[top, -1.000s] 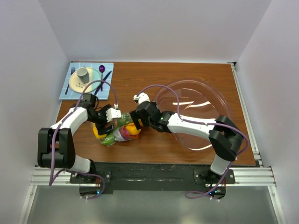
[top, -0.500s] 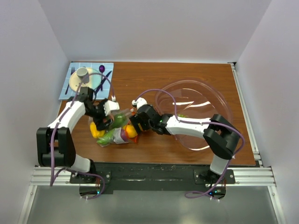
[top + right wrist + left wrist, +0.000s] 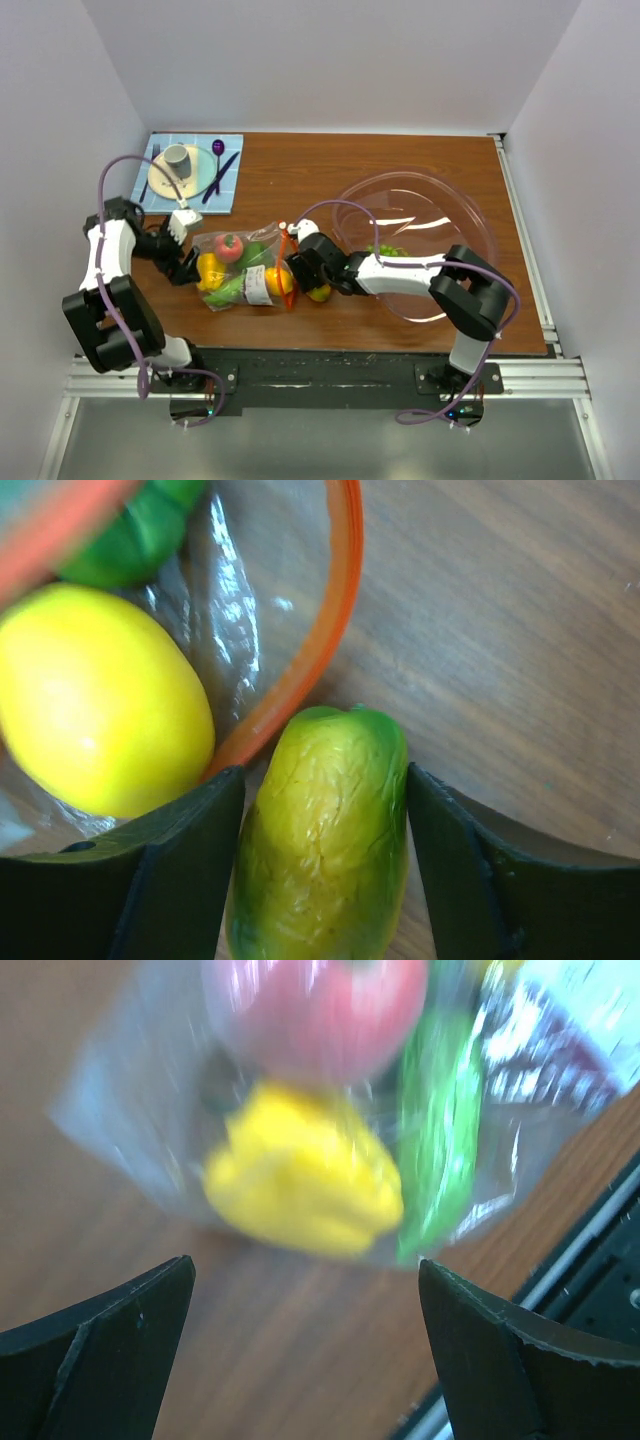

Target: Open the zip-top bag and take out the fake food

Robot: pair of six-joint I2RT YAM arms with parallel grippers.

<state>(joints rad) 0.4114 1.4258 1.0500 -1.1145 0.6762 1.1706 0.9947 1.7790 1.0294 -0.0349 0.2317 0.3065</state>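
The zip-top bag (image 3: 243, 268) lies on the table with its orange-red zip strip (image 3: 288, 256) open toward the right. Fake food shows inside it: a red fruit (image 3: 229, 247), a yellow piece (image 3: 209, 268), green pieces and an orange-yellow one. My right gripper (image 3: 312, 287) is just outside the bag's mouth, shut on a yellow-green fruit (image 3: 322, 845) that rests on the wood beside the zip strip (image 3: 325, 650). My left gripper (image 3: 184, 266) is open and empty at the bag's left end; in its wrist view the bag (image 3: 330, 1110) lies ahead of the fingers (image 3: 110, 1330).
A large clear round bowl (image 3: 450, 205) stands to the right, with a small green item (image 3: 385, 250) in it. A blue mat (image 3: 150, 195) at the back left carries a plate, a grey cup (image 3: 176, 157) and cutlery. The table's front edge is close in front of the bag.
My left gripper rose and drew back to the left. The bag settled flat. My right gripper moved down, with the yellow-green fruit now outside the bag's mouth.
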